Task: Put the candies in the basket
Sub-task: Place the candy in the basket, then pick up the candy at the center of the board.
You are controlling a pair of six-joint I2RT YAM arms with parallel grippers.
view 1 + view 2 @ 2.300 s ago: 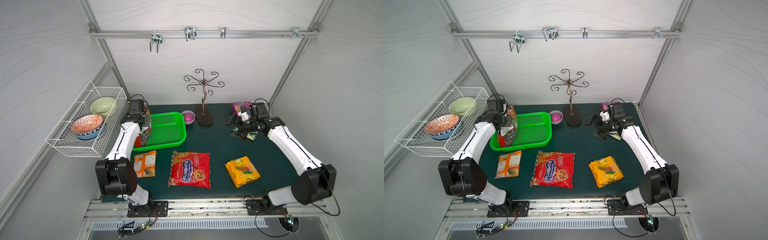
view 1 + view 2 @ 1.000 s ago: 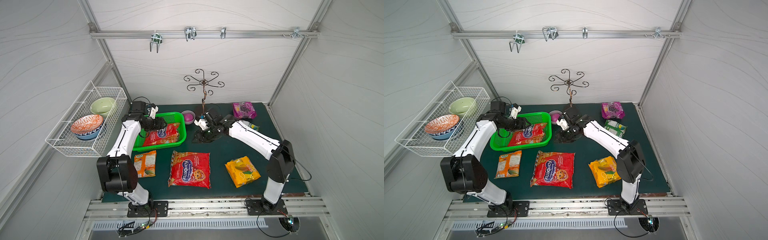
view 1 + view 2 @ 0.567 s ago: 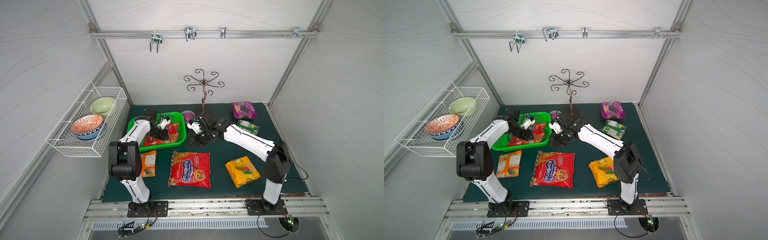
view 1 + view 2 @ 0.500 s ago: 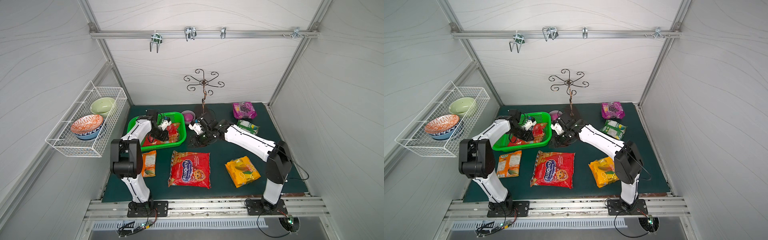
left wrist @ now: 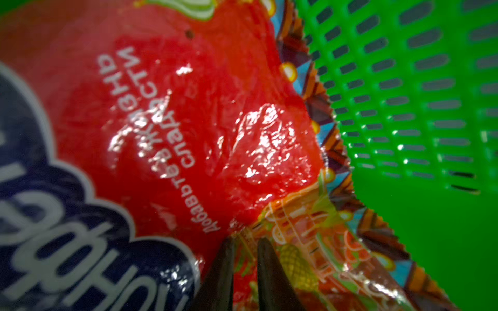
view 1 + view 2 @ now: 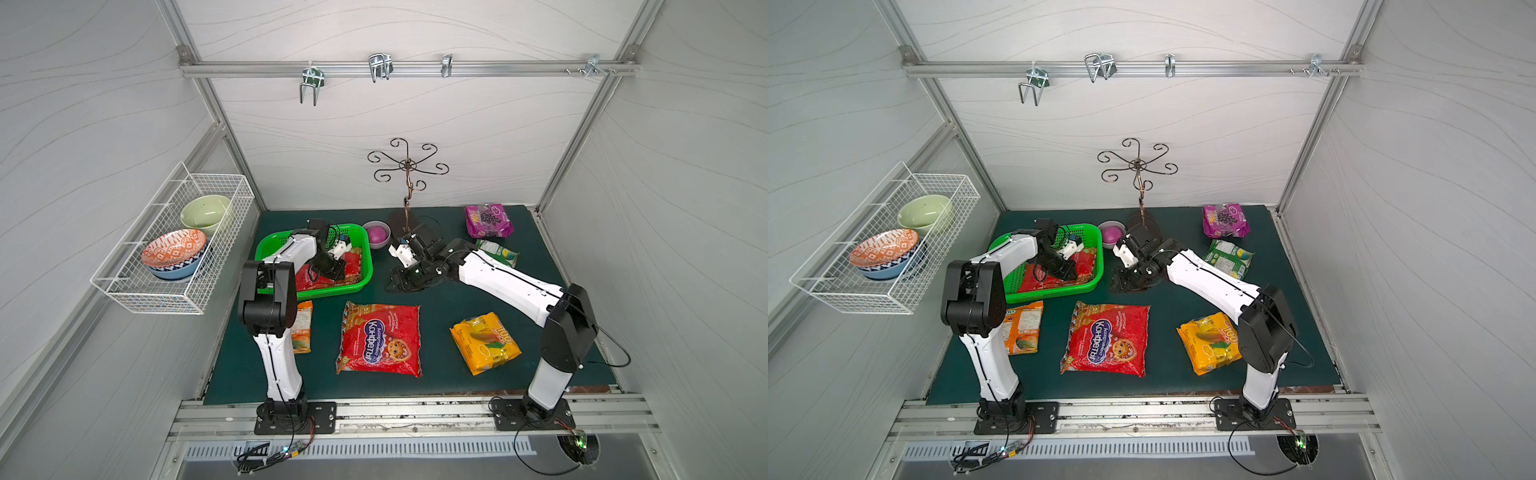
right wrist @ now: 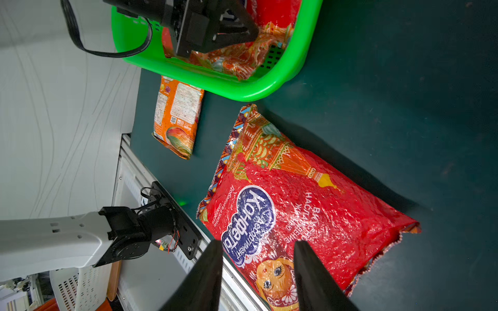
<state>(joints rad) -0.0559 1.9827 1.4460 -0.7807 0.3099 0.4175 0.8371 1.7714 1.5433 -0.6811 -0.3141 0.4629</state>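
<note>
Pinching a large glossy red plastic candy bag (image 5: 188, 121) inside the bright green mesh plastic basket (image 5: 404, 107), the left claw (image 5: 245, 241) is narrow; the right claw (image 7: 257, 242) hangs half-open, empty, over the counter (image 7: 377, 80).

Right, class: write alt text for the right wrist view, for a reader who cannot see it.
A large red candy bag lies on the dark green mat ahead of the open right pincer. Beyond it, a green basket holds a second red bag, with an orange bag beside it.
</note>
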